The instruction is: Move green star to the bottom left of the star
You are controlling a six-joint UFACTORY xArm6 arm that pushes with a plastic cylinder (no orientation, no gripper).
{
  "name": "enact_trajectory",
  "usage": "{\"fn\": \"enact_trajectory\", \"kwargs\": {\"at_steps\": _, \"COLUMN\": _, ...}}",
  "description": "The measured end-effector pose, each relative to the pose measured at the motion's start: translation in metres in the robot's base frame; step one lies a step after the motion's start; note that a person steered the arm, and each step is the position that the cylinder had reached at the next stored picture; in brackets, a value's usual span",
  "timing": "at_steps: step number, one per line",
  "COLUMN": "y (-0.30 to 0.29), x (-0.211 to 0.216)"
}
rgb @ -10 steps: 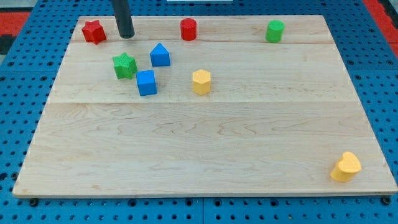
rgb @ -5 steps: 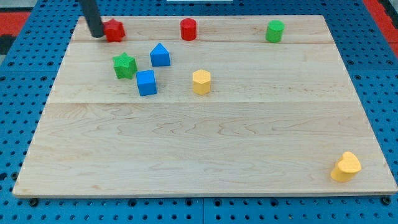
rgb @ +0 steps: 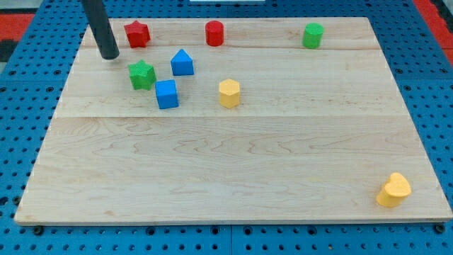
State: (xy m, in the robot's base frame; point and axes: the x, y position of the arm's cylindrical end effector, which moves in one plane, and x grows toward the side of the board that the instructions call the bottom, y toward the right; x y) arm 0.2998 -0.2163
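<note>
Camera view. Wooden tabletop [rgb: 233, 170] on a blue pegboard surface [rgb: 21, 106]; red matting shows at the view's top corners.

End effector: a straight dark rod, no jaws to open or close, holding nothing. My tip [rgb: 110, 56] rests on the tabletop near the view's top-left corner. It sits to the view's left and slightly below the red star [rgb: 136, 33], near it but apart. It is above and to the view's left of the green star [rgb: 141, 74], also apart, with bare wood between.

Green star: upper-left part of the tabletop, below the red star and almost directly under it, a touch toward the view's right. Just to its lower right lies a blue cube [rgb: 167, 93], close, whether touching cannot be told. A blue block with a peaked, house-like top [rgb: 182, 62] stands to the green star's right, a little higher in the view, apart from it.

Top row along the far edge: red star, then a red cylinder [rgb: 214, 32] near the middle, then a green cylinder [rgb: 313, 35] toward the view's right, all well apart.

A yellow hexagonal block [rgb: 228, 93] lies right of the blue cube, apart. A yellow block with a rounded, heart-like shape [rgb: 393, 190] sits alone near the view's bottom-right corner, well apart from everything else.
</note>
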Motion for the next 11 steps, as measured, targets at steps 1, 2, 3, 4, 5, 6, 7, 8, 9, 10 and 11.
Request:
{"fn": "enact_trajectory", "kwargs": {"at_steps": 1, "y": 0.031, "x": 0.000}}
{"fn": "enact_trajectory", "kwargs": {"at_steps": 2, "y": 0.102, "x": -0.004}}
{"fn": "enact_trajectory", "kwargs": {"at_steps": 3, "y": 0.118, "x": 0.026}}
{"fn": "enact_trajectory", "kwargs": {"at_steps": 4, "y": 0.082, "x": 0.049}}
{"fn": "enact_trajectory", "kwargs": {"at_steps": 5, "y": 0.060, "x": 0.064}}
{"fn": "enact_trajectory", "kwargs": {"at_steps": 6, "y": 0.067, "x": 0.063}}
{"fn": "enact_trajectory", "kwargs": {"at_steps": 7, "y": 0.077, "x": 0.049}}
{"fn": "enact_trajectory", "kwargs": {"at_steps": 8, "y": 0.111, "x": 0.037}}
{"fn": "enact_trajectory", "kwargs": {"at_steps": 9, "y": 0.113, "x": 0.037}}
{"fn": "enact_trajectory", "kwargs": {"at_steps": 10, "y": 0.112, "x": 0.033}}
{"fn": "enact_trajectory", "kwargs": {"at_steps": 11, "y": 0.100, "x": 0.032}}
